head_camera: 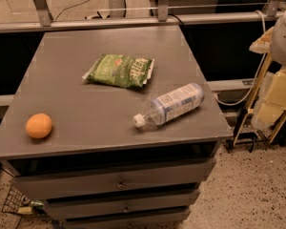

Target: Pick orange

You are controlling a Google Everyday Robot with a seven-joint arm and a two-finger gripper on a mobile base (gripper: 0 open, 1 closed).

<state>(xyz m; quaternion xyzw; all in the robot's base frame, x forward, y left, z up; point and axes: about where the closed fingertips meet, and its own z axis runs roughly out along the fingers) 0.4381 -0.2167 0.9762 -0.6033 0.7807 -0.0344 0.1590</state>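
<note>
The orange [38, 125] is a small round fruit lying on the grey cabinet top [86, 104], close to its front left corner. My gripper [275, 99] hangs at the right edge of the camera view, off the side of the cabinet and below the pale arm [283, 32]. It is far to the right of the orange and touches nothing on the top.
A green chip bag [120, 71] lies flat near the middle of the top. A clear plastic water bottle [170, 104] lies on its side at the front right, cap pointing left. Drawers [119, 182] sit below the top. Metal rails [133, 20] run behind, with speckled floor to the right.
</note>
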